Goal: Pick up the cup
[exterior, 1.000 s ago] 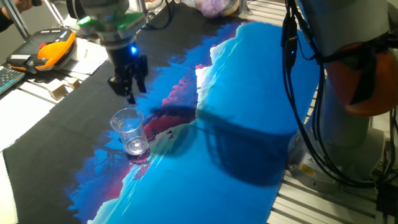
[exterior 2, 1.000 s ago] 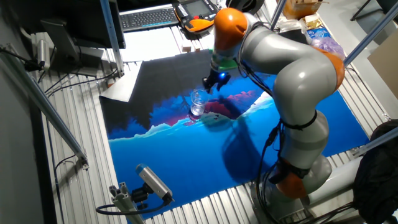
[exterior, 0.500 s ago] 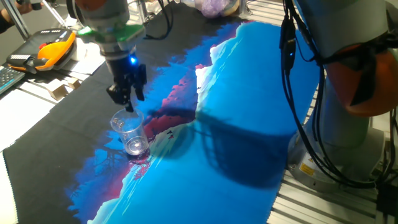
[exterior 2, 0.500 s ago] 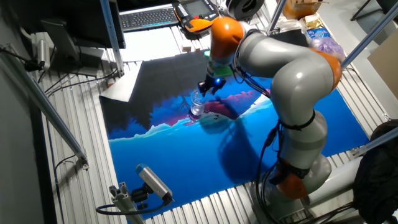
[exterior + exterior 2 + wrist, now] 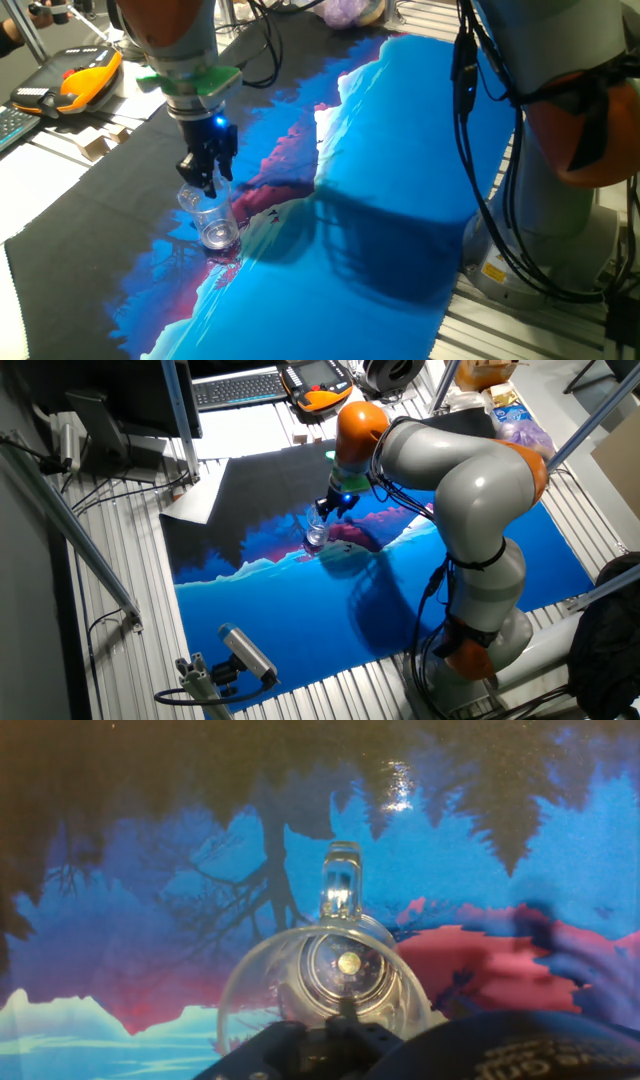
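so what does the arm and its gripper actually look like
The arm is bulky, with rounded silver-grey shells and orange joint sections. A green ring sits at the wrist, and below it the small black two-finger gripper carries a glowing blue light. Black cables run loosely along the arm's side.

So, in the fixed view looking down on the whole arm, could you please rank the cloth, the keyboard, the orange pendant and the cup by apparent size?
Largest to smallest:
1. Cloth
2. Keyboard
3. Orange pendant
4. Cup
The keyboard and pendant lie farther from the camera and are cut off by the frame edge, so both look smaller than they are.
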